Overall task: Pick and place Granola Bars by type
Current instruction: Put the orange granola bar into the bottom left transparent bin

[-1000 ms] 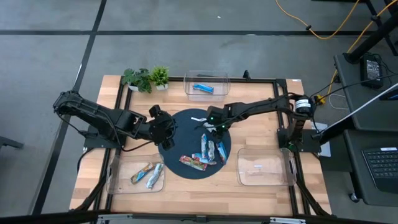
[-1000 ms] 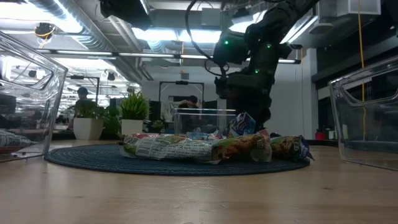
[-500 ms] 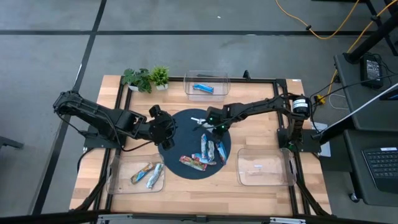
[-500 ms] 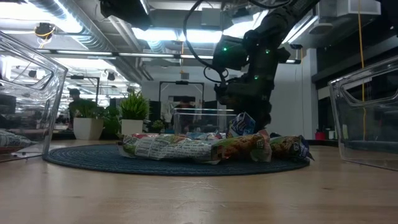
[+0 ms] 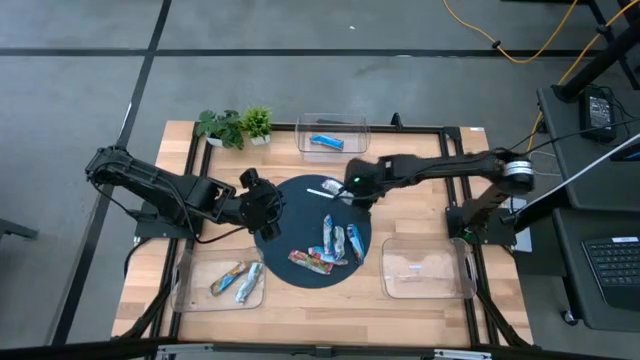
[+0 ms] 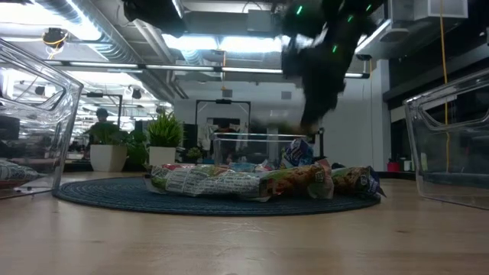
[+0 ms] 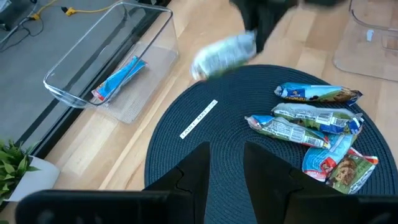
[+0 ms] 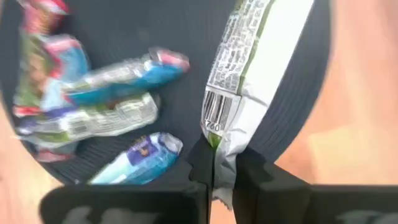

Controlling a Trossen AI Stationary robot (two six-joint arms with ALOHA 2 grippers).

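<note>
My right gripper (image 5: 347, 186) hangs over the far part of the round dark mat (image 5: 292, 222), shut on a silver-white and green granola bar (image 7: 224, 53). Several more bars (image 5: 338, 243) lie in a loose pile on the mat's near right part. A thin white strip (image 7: 199, 118) lies flat on the mat. My left gripper (image 7: 227, 171) waits at the mat's left edge, open, with nothing between its fingers. My right gripper pinches the bar's end (image 8: 216, 146), by the barcode, between its two fingers. In the left wrist view the fingers come at it from above. The bar is lifted clear of the mat, tilted, and its free end (image 8: 264, 25) sticks out away from the fingers.
A clear bin (image 5: 332, 126) at the far edge holds a blue bar (image 5: 326, 142). A bin at the near left (image 5: 190, 290) holds two bars. A third bin (image 5: 425, 270) stands at the near right. Two potted plants (image 5: 235, 125) stand at the far left.
My right gripper has shut on the silver-white bar at the far side of the pile and risen with it, shifting a little toward the table's far right. The bar has come up clear of the mat. The other bars have stayed in place.
</note>
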